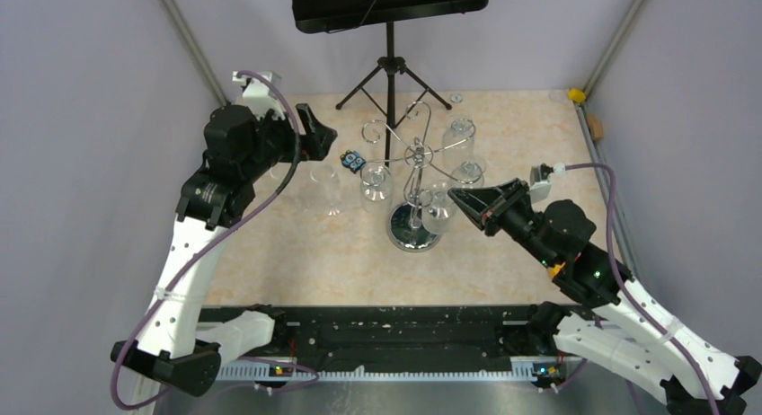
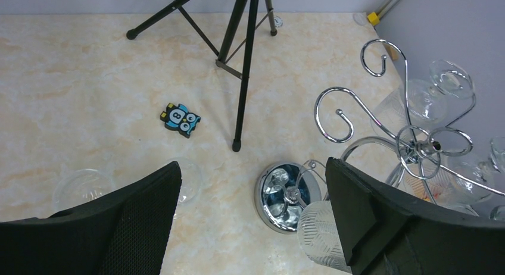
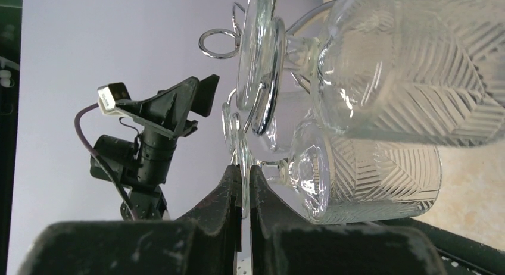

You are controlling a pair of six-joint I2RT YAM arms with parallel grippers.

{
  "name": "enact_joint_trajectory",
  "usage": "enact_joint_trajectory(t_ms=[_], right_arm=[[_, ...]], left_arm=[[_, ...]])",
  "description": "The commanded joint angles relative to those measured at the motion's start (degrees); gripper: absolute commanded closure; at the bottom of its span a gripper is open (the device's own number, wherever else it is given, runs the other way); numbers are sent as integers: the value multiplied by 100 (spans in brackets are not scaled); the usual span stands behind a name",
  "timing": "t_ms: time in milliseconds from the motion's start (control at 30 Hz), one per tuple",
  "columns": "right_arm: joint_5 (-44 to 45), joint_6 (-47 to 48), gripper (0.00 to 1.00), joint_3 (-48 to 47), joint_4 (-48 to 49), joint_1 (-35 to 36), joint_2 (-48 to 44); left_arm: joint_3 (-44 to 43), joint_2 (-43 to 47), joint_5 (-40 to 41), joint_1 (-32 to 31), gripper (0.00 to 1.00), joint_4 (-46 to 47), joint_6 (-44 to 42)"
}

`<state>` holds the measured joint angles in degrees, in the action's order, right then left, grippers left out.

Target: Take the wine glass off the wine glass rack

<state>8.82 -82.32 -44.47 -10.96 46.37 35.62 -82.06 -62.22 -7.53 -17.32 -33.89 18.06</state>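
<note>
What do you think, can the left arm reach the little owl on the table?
Probably yes. Its fingers are open above the table, and the owl lies flat on a bare patch just ahead. The stand's leg is beside it, not over it.

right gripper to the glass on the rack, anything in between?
Nothing visible. The right gripper is shut on the foot of a hanging wine glass on the wine glass rack; a neighbouring glass hangs beside it, not between.
</note>
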Motion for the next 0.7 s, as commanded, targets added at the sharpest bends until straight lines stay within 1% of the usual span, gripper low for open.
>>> enact_joint_trajectory(t_ms=[0,200,300,500,667], right_arm=[[-146,-191,100,-466,-314,20,-453],[-222,-185,100,-692,-886,19,-866],[-366,-82,100,-849,-971,19,-971],[-536,101,100,-1091,-343,17,-1054],[-752,557,100,-1763,230,22,-496]], left_arm=[[-156,113,-493,18,7,290,269],[-165,185,-1025,18,8,503,680],[-109,267,-1327,18,8,715,1008],[-4,376,-1865,18,9,1279,1608],[-20,360,-2216,18,9,1749,2053]])
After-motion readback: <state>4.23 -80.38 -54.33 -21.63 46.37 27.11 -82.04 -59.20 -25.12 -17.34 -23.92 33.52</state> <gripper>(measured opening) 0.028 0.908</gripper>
